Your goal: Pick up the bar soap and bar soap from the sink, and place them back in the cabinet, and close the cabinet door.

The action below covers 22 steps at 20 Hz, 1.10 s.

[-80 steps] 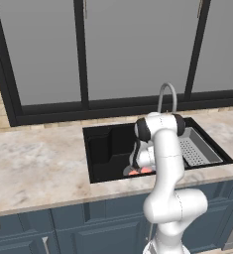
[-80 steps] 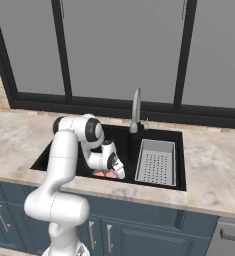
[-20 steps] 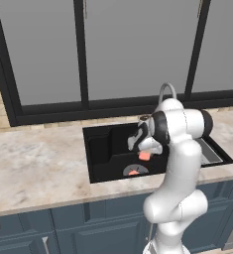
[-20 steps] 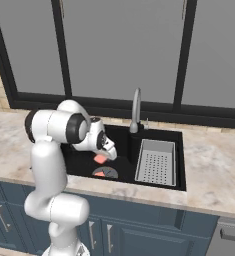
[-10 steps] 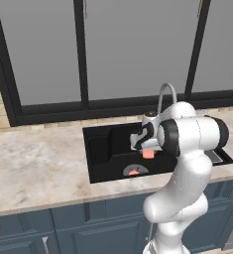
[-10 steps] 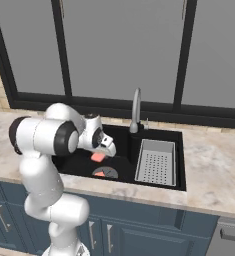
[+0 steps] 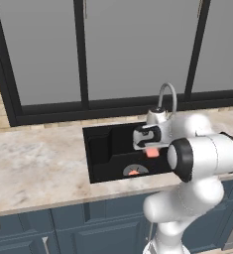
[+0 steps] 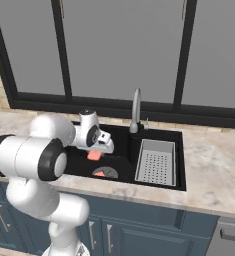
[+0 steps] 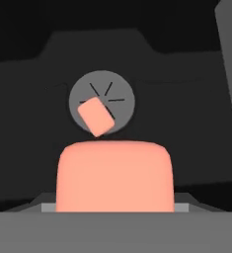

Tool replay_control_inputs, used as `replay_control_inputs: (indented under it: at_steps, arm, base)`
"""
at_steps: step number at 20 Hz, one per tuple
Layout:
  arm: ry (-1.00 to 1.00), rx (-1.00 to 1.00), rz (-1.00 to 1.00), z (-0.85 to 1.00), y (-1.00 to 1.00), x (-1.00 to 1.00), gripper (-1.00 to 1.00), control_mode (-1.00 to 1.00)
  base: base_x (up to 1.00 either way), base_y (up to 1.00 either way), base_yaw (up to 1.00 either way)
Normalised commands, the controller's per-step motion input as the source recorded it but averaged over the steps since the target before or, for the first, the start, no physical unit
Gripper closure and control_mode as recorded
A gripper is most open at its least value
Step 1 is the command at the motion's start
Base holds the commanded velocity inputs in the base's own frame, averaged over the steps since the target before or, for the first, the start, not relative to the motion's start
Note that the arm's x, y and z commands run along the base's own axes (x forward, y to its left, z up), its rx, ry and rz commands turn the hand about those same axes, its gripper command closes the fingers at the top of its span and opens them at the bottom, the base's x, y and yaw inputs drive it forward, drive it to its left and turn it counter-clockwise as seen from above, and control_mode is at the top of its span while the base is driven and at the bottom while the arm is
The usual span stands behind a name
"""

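My gripper [image 7: 149, 145] [image 8: 100, 148] hangs over the black sink [image 7: 104, 149] [image 8: 123, 137], shut on one salmon bar soap [image 7: 152, 152] [image 8: 94, 155]. In the hand view this held bar soap [image 9: 115, 175] sits large between the fingertips. The other bar soap [image 7: 133, 172] [image 8: 105, 173] [image 9: 95, 116] lies flat on the round grey drain [image 9: 112, 94] on the basin floor, below the gripper. Short silver bar ends [image 7: 85, 7] show at the top edge; I cannot tell whether they belong to the cabinet or its door.
A grey perforated draining tray [image 8: 156, 161] fills the sink's right side, with a curved faucet [image 8: 135, 112] [image 7: 166, 96] behind the basin. Marble counter [image 7: 33, 163] [image 8: 214, 170] runs both ways. Dark-framed grey panels [image 7: 123, 49] rise behind; blue base cabinets [image 7: 63, 223] sit below.
Four seconds ago the gripper was down on the sink floor at the soaps. It has since risen with one bar soap, and the arm's elbow has swung outward during the last second.
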Motion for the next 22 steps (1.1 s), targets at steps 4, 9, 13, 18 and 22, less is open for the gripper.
replay_control_inputs:
  at_steps: [4, 9, 13, 18, 22]
  arm:
    - [0.00, 0.00, 0.16, 0.44, 0.07, -0.34, 1.00, -1.00]
    - [0.00, 0.00, 0.12, 0.48, 0.09, -0.30, 1.00, -1.00]
    - [0.00, 0.00, 0.08, 0.48, 0.01, -0.28, 1.00, -1.00]
    - [0.00, 0.00, 0.04, 0.46, 0.00, -0.27, 1.00, -1.00]
    - [0.00, 0.00, 0.03, 0.46, 0.00, -0.34, 1.00, -1.00]
  base:
    - [0.00, 0.00, 0.00]
    - [0.00, 0.00, 0.00]
    - [0.00, 0.00, 0.00]
    - [0.00, 0.00, 0.00]
    - [0.00, 0.00, 0.00]
